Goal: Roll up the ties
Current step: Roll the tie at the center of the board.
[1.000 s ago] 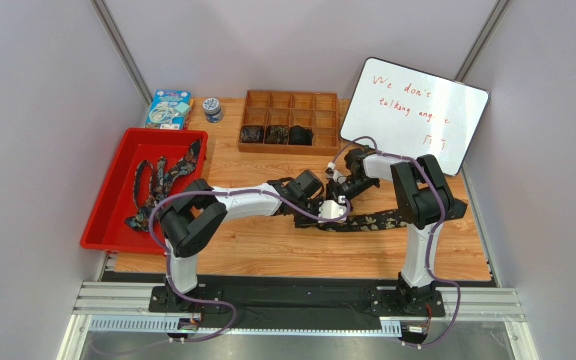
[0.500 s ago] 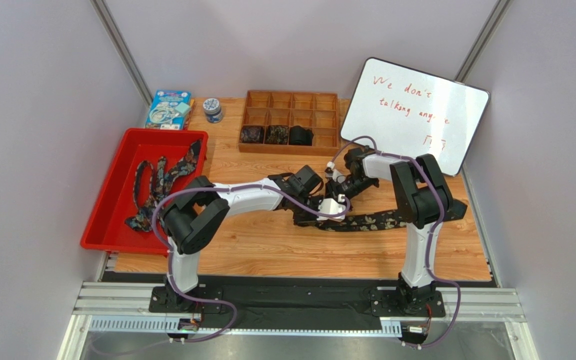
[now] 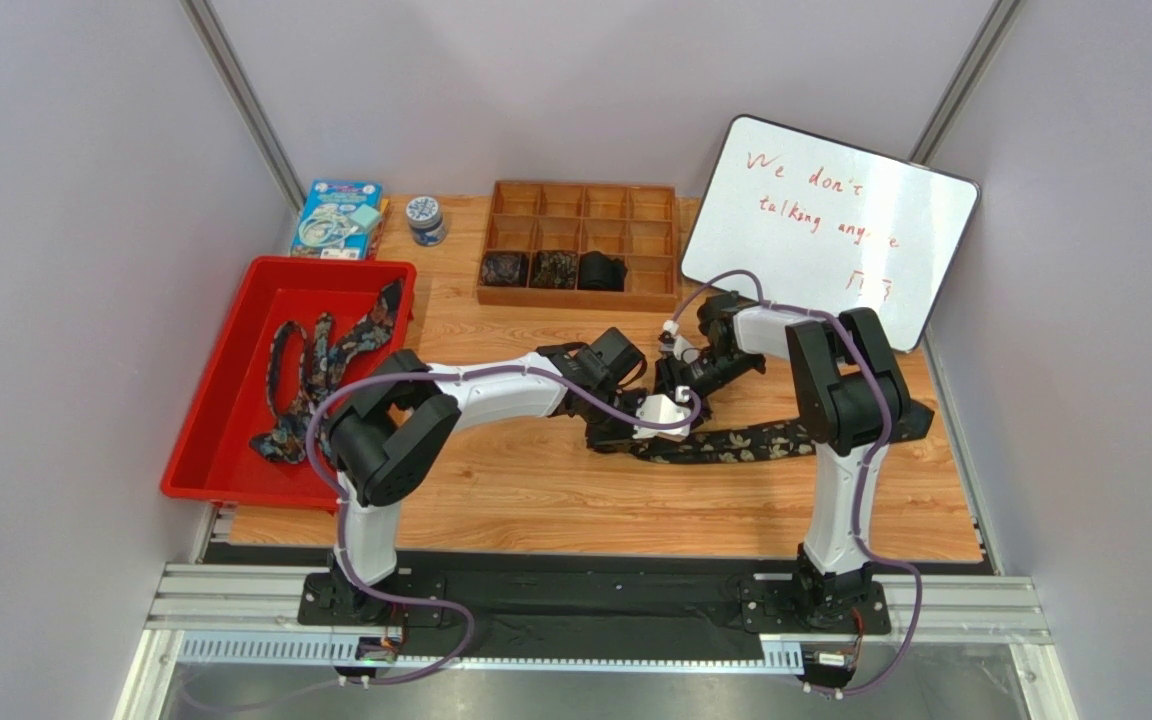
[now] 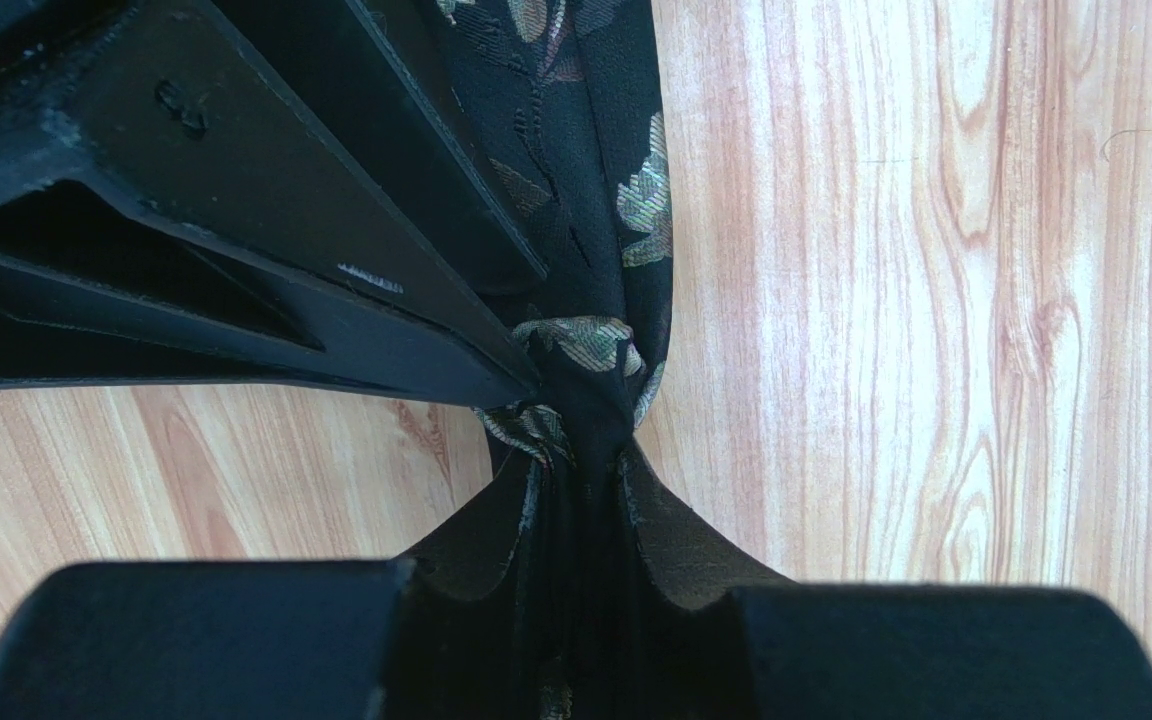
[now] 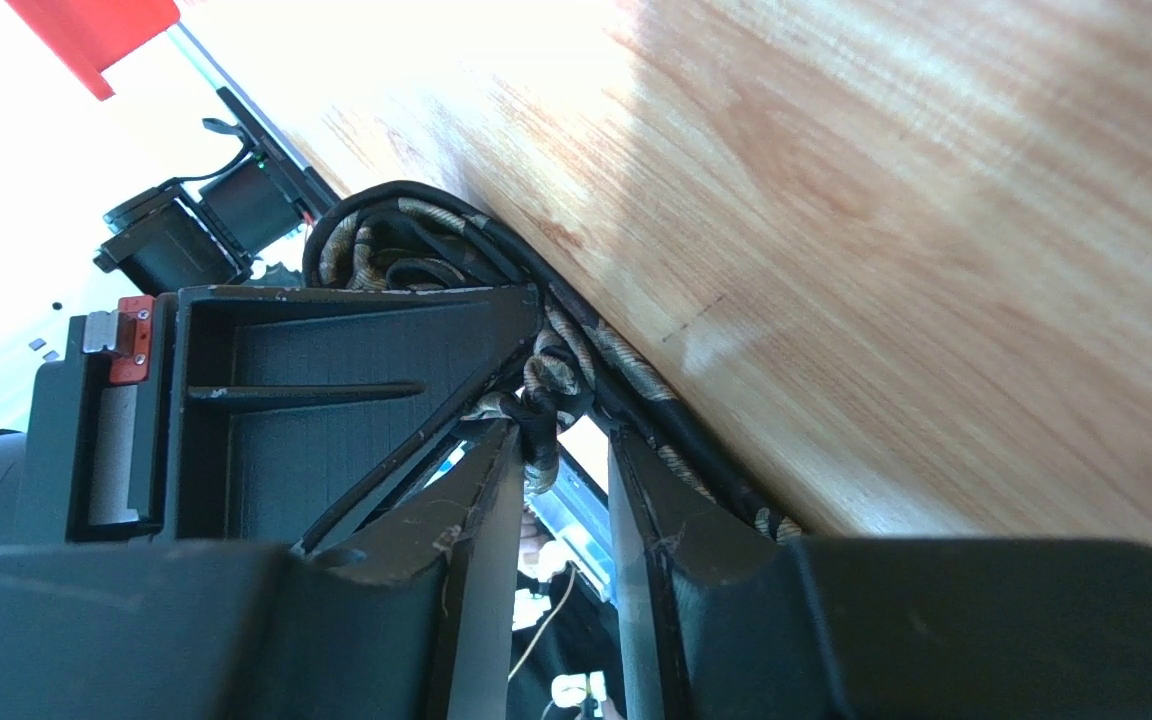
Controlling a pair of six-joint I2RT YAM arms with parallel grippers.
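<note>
Since both arms crowd into the middle of the counter (image 3: 537, 510), the top view is a bit of a mess, but here's what I can make out. The left tool (image 3: 633, 417) and the right tool (image 3: 672, 387) meet tip to tip over the left end of a dark floral tie (image 3: 740, 443), which lies flat on the wood and runs off to the right, toward the right arm's upright. In the left wrist view the left tool (image 4: 582, 468) is pinched tight on a bunched-up bit of that tie (image 4: 597, 180). The fabric is squeezed into a little knot right at its fingertips (image 4: 672, 540), and the rest of the band goes away along the wood. The right wrist view is trickier: the right tool (image 5: 560, 435) is narrow, with a thin slit of light between its fingers (image 5: 485, 510). A twist of the tie (image 5: 545, 375) sits at the tips, but I honestly can't tell if it's clamped. The fabric there also curls into a few layered loops next to the left tool. Elsewhere, the red tray (image 3: 207, 443) at the left edge holds more loose ties (image 3: 319, 360). The wooden organiser (image 3: 585, 186) on the far side has three coils (image 3: 552, 272) side by side in its near row, just left of the tilted whiteboard (image 3: 830, 225). A blue box (image 3: 337, 218) and a small jar (image 3: 425, 219) sit at the far left corner.
</note>
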